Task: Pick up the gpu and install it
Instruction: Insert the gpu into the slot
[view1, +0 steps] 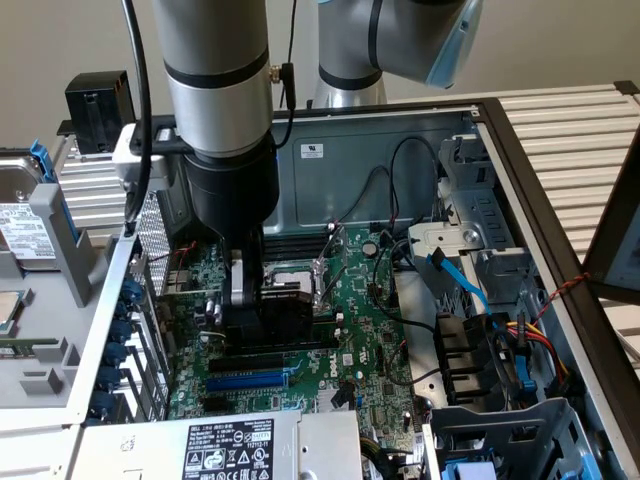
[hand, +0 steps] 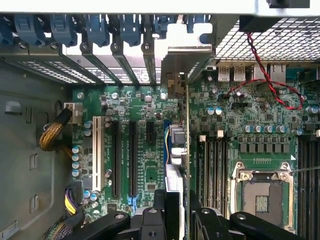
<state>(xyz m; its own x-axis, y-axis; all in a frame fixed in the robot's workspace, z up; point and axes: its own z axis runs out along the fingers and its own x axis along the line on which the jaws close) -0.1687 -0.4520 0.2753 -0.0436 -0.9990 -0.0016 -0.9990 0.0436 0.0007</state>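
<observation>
My gripper (view1: 252, 300) reaches down into the open computer case and is shut on the gpu (view1: 285, 315), whose black shroud shows beside the fingers, just over the green motherboard (view1: 350, 330). In the wrist view the gpu (hand: 176, 145) stands edge-on between my black fingers (hand: 152, 220), with my gripper (hand: 177, 202) closed around it. The card runs along a blue expansion slot (hand: 166, 137). Its silver end bracket (hand: 187, 62) sits at the case's rear slot openings. I cannot tell whether the card's edge is in the slot.
Black expansion slots (hand: 132, 155) and a white one (hand: 96, 150) lie beside the card, and memory slots (hand: 210, 170) and the CPU socket (hand: 260, 192) lie on its other side. Blue slot latches (hand: 100, 27) line the rear wall. The power supply (view1: 230, 445), drive cage (view1: 470, 240) and cables (view1: 520, 340) crowd the case.
</observation>
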